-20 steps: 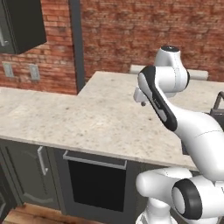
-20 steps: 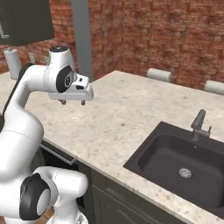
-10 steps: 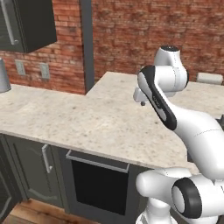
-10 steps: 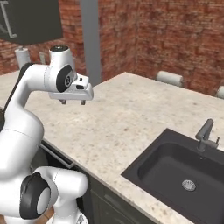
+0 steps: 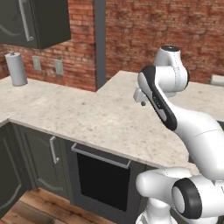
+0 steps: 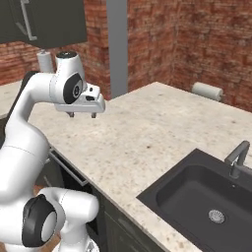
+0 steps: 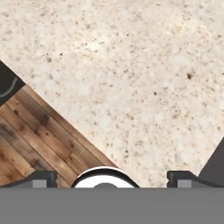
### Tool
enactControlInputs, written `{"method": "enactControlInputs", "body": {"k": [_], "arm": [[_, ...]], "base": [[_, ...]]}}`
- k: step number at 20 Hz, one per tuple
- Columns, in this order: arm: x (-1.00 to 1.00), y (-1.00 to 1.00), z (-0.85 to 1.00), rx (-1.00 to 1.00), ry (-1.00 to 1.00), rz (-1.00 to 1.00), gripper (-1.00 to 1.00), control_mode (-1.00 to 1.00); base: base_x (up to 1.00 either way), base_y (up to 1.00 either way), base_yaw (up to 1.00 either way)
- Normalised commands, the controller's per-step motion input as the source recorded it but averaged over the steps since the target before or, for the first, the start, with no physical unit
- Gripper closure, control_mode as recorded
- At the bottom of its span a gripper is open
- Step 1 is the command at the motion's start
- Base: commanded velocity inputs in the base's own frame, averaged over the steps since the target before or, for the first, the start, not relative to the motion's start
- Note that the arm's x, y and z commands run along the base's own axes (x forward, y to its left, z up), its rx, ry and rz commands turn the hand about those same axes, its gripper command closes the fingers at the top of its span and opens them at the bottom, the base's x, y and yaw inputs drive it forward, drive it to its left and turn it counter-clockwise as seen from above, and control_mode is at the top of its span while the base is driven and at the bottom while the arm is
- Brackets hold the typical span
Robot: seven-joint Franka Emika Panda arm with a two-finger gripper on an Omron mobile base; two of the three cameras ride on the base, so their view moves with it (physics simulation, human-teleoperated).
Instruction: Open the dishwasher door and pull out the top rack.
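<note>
Left base view: the dishwasher door (image 5: 103,179), a dark charcoal panel with a long silver bar handle (image 5: 100,156) along its top edge, stands closed under the front lip of the speckled stone counter (image 5: 87,118), set between narrower dark cabinet doors; the cabinet door (image 5: 43,157) to its left carries a short vertical handle. No rack is visible with the door closed. Above it, the white arm bends over the counter, its gripper (image 5: 141,99) hanging well clear of the stone and empty; in the right base view the gripper (image 6: 81,115) points straight down with its two small dark fingers spread wide apart. From the hand view, the finger tips (image 7: 43,178) sit far apart at the bottom, looking down on the counter's edge and the wooden floor (image 7: 30,140) beyond it. A paper-towel roll (image 5: 18,69) stands upright at the far left of the counter against the brick wall (image 5: 153,30), beneath a dark upper cabinet (image 5: 35,22). To the robot's right, a black sink (image 6: 206,202) with a grey faucet (image 6: 237,158) is let into the counter, and the padded back of a stool shows behind the counter's far edge.
</note>
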Motion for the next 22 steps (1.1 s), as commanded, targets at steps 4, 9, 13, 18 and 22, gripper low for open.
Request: {"method": "enactControlInputs", "body": {"k": [4, 9, 13, 18, 22], "arm": [[0.00, 0.00, 0.00, 0.00, 0.00, 0.00, -1.00, 1.00], [0.00, 0.00, 0.00, 0.00, 0.00, 0.00, -1.00, 1.00], [0.00, 0.08, -0.30, -0.15, 0.16, 0.04, -1.00, -1.00], [-0.06, 0.73, -0.62, -0.36, 0.21, 0.11, -1.00, -1.00], [-0.25, 1.00, -0.59, -0.46, 0.15, 0.13, -1.00, -1.00]], "base": [[0.32, -0.46, 0.28], [0.11, -0.25, 0.19], [0.00, 0.00, 0.00], [0.00, 0.00, 0.00], [0.00, 0.00, 0.00]]}}
